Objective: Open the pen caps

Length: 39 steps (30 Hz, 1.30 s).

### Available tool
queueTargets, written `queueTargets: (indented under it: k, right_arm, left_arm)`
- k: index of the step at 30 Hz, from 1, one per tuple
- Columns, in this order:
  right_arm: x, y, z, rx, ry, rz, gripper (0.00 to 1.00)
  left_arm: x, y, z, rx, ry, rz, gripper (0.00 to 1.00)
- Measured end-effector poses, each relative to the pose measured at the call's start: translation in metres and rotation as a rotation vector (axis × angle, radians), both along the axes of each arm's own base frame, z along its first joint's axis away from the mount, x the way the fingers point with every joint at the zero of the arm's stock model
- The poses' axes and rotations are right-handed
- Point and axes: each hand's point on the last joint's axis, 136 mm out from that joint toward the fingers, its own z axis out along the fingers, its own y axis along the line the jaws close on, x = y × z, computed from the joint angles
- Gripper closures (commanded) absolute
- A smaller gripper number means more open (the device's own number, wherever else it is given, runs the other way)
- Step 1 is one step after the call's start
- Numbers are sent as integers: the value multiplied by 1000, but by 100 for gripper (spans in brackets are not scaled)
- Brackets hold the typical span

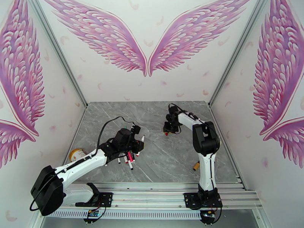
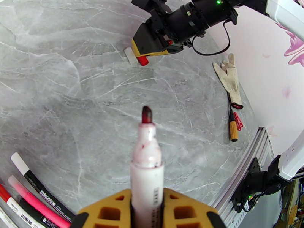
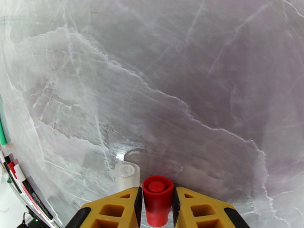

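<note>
A white pen (image 2: 147,175) with a bare dark-red tip stands between the yellow fingers of my left gripper (image 2: 147,194), which is shut on it over the left half of the table (image 1: 131,143). Several more pens (image 2: 34,194) lie on the marble just left of that gripper. Low over the far middle of the table, my right gripper (image 1: 167,130) has its fingers closed snugly on a red pen cap (image 3: 157,200). A translucent white pen cap (image 3: 126,175) stands on the marble just left of the red one.
A white glove (image 2: 230,78), an orange-and-black-handled screwdriver (image 2: 232,128) and a small red item (image 2: 238,120) lie near the right wall. A beige round container (image 1: 77,153) sits at the left table edge. The metal rail (image 1: 159,187) runs along the near edge.
</note>
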Motion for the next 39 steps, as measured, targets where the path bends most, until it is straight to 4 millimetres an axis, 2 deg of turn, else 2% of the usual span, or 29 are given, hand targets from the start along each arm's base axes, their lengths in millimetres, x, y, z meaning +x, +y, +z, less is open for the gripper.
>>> queueTargets:
  k: [7,13,18,22,24,28,29,35,39]
  right_arm:
    - [-22,-5,10,13,-23,-18,64]
    - [-47,-8,41,44,-116,-35,60]
    - [-67,-2,68,80,-208,-32,51]
    - [-83,8,93,129,-287,-15,40]
    - [-91,12,105,161,-321,-10,31]
    - [-106,16,127,229,-385,-11,4]
    - [-110,17,133,246,-401,-9,1]
    - [-126,23,165,335,-493,17,1]
    - [-129,25,183,371,-543,30,1]
  left_arm:
    - [22,11,-13,84,33,83,96]
    - [49,30,-24,172,52,178,96]
    - [76,46,-40,276,64,253,95]
    - [95,57,-57,371,73,297,95]
    - [103,62,-64,416,75,312,95]
    - [120,70,-75,482,75,340,95]
    - [125,73,-78,495,77,349,94]
    - [146,92,-94,558,100,403,93]
    - [158,101,-98,574,105,426,91]
